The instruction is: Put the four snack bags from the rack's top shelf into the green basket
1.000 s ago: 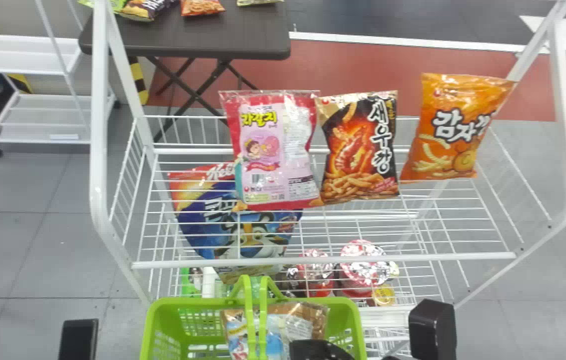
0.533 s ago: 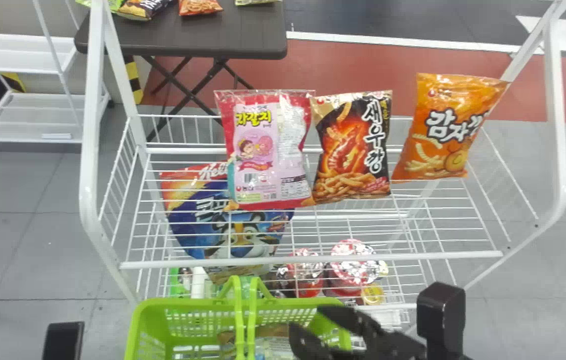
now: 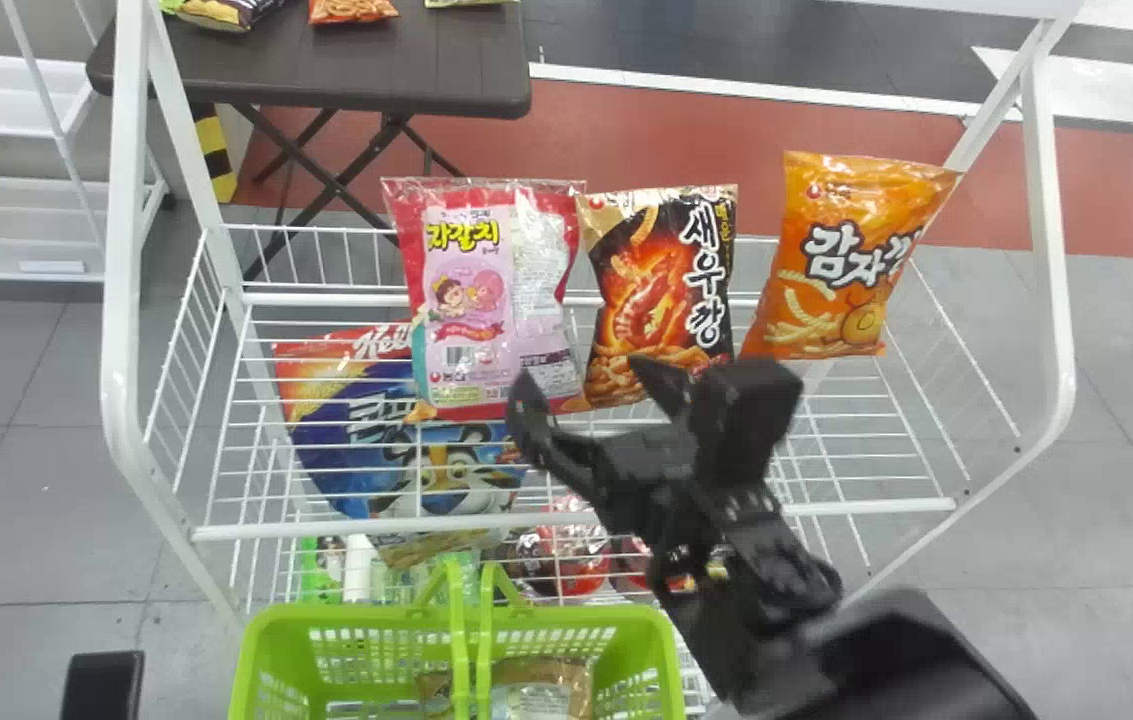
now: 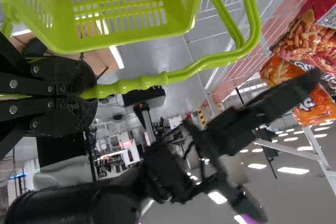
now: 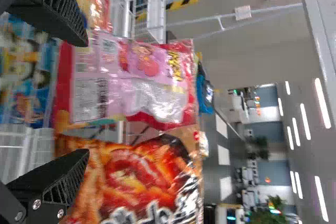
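My right gripper [image 3: 596,390] hangs open over the rack's top shelf [image 3: 566,521], in front of the pink bag [image 3: 471,300] and the black bag [image 3: 661,290]. The orange bag [image 3: 831,265] stands to their right. In the right wrist view, the right gripper [image 5: 84,98] has its fingers apart before the pink bag [image 5: 131,82], with the black bag [image 5: 142,177] beside it. The green basket [image 3: 671,640] holds a brown bag [image 3: 556,680]. My left gripper [image 4: 86,90] is shut on the green basket's handle [image 4: 142,82].
A blue cereal bag [image 3: 426,460] and several cups [image 3: 576,570] are on the lower shelf. White posts [image 3: 121,300] frame the rack on both sides. Behind stands a dark table [image 3: 376,80] with more snacks; a white cart [image 3: 16,220] is at the left.
The right arm has moved up from near the basket to the top shelf, reaching in front of the bags. The rack has shifted leftward in the head view.
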You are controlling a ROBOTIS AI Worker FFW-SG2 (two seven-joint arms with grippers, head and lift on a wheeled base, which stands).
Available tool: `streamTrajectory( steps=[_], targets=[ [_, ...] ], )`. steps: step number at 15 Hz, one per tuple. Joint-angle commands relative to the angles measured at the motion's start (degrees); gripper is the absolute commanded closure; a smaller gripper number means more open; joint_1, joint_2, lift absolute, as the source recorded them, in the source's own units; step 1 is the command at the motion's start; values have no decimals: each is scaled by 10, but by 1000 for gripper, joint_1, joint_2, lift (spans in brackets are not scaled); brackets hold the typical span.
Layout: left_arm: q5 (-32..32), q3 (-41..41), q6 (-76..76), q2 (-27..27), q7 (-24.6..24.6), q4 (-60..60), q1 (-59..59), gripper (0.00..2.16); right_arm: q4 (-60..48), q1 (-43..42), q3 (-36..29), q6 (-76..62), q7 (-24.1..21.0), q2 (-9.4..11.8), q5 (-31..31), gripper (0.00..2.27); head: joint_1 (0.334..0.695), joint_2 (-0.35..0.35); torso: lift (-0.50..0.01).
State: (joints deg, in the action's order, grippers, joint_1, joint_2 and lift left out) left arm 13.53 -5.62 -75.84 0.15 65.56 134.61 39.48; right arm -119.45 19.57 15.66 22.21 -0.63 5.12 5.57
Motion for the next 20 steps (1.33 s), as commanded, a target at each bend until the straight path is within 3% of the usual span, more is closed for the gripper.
streamTrajectory(
  steps=[1, 4, 7, 8, 10, 11, 12, 14, 17, 20],
  targets=[
    [0, 0, 8, 2, 4, -11, -2, 2148, 61, -88, 30, 32, -1, -45, -34, 93, 695, -99, 0],
    [5, -10, 13, 4, 13, -21, -7, 2148, 114, -171, 60, 108, -36, -52, -57, 93, 695, -3, 0],
    [17, -22, 13, 8, 15, -30, -17, 2148, 135, -197, 67, 140, -69, -52, -57, 110, 695, 16, 0],
    [18, -24, 13, 8, 15, -30, -19, 2148, 147, -209, 65, 148, -68, -52, -57, 252, 695, 17, 0],
    [19, -23, 13, 8, 15, -33, -24, 2148, 167, -233, 60, 185, -40, -52, -48, 1001, 695, 20, 0],
    [19, -22, 13, 8, 14, -35, -26, 2148, 167, -237, 60, 201, -37, -52, -45, 1649, 695, 22, 0],
    [19, -22, 13, 8, 14, -37, -29, 2148, 167, -238, 62, 199, -31, -52, -46, 1986, 695, 27, 0],
    [19, -25, 13, 8, 14, -37, -29, 2148, 167, -242, 60, 198, -11, -52, -50, 2135, 695, 30, 0],
    [19, -29, 13, 7, 14, -37, -29, 2148, 156, -227, 62, 184, 5, -52, -48, 2159, 695, 48, 0],
    [19, -33, 13, 6, 14, -36, -29, 2148, 78, -183, 63, 206, 9, -52, -52, 2159, 695, 61, 0]
  ],
)
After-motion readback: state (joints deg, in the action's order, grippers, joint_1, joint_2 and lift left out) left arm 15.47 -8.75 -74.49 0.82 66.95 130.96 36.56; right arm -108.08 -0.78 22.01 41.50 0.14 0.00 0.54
